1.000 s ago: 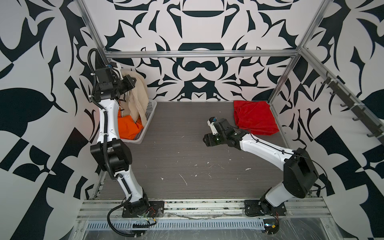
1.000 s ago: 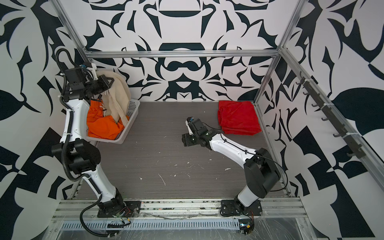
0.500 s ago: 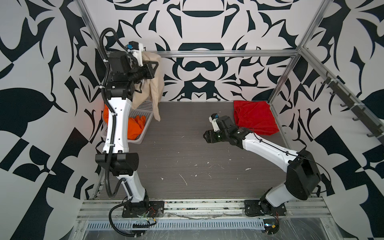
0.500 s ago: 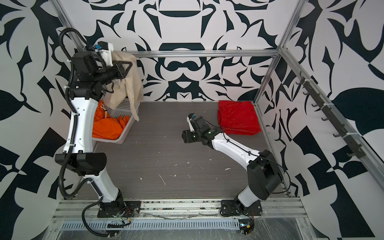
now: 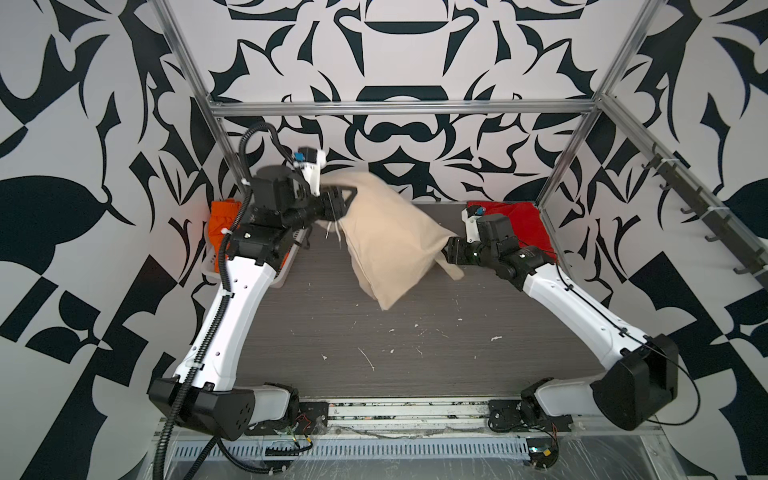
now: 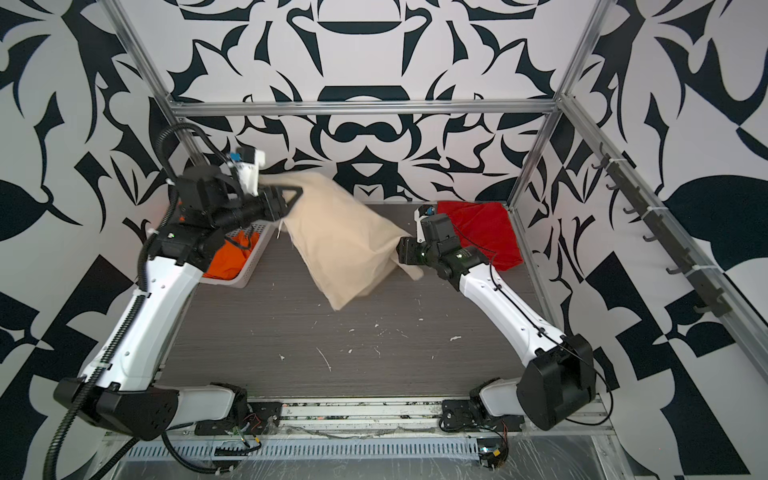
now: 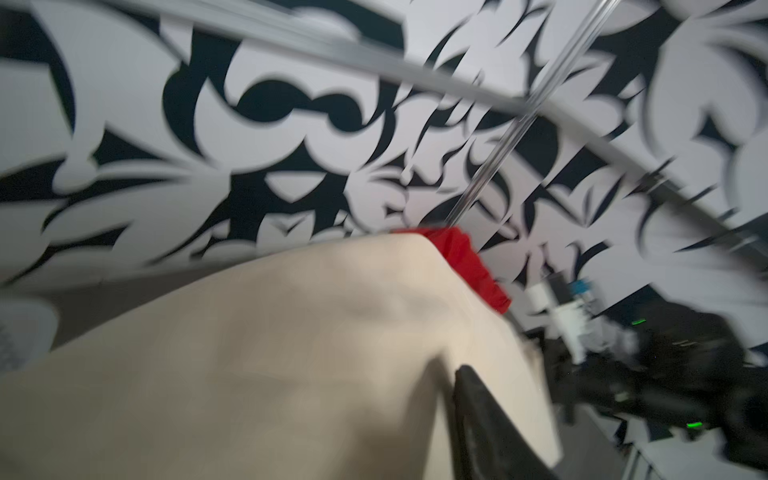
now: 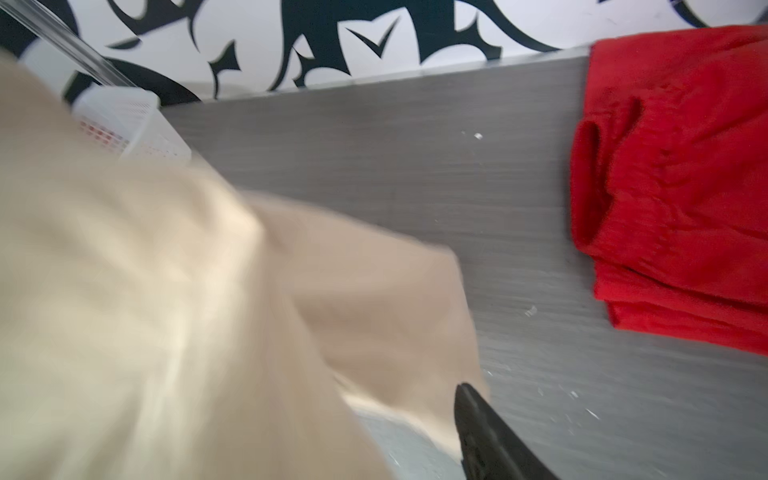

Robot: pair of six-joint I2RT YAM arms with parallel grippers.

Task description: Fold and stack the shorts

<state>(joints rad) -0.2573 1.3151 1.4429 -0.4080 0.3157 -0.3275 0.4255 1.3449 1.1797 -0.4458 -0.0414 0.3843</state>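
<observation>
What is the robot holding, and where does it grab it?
The beige shorts hang from the left pincer by one end; its jaws look spread, so a real grip cannot be told.

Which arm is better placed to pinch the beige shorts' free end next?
Right. The right end effector sits at the beige shorts' free end, well above the table; the left end effector is raised at their other end.

High top views and close wrist views share beige shorts [image 5: 390, 245].
</observation>
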